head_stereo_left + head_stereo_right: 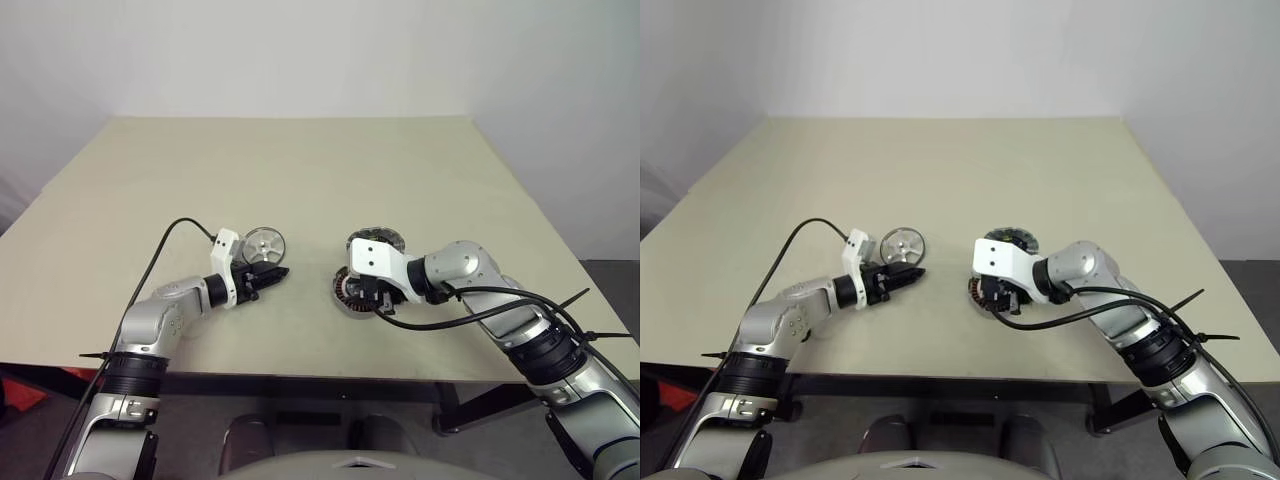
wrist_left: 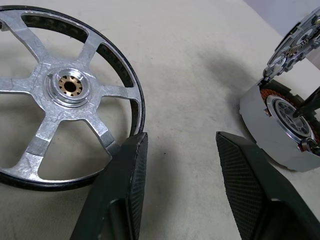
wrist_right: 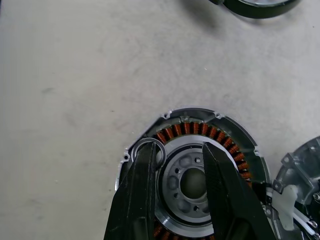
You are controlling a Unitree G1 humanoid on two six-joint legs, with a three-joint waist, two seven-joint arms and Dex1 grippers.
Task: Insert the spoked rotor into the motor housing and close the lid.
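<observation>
The spoked rotor (image 1: 264, 243), a shiny silver wheel, lies flat on the table just beyond my left gripper (image 1: 272, 274). In the left wrist view that gripper (image 2: 181, 140) is open and empty, with the rotor (image 2: 65, 90) beside one finger. The motor housing (image 1: 349, 292) with its copper windings sits under my right gripper (image 1: 366, 296). In the right wrist view the black fingers (image 3: 142, 190) stand partly apart over the housing (image 3: 192, 127), one across the windings and one across the silver centre; I cannot tell whether they touch it. The lid (image 1: 384, 238) lies just behind the housing.
All three parts sit near the middle of the beige table (image 1: 300, 170), close to its front edge (image 1: 300, 368). Black cables trail from both wrists. Bare tabletop stretches toward the white wall behind.
</observation>
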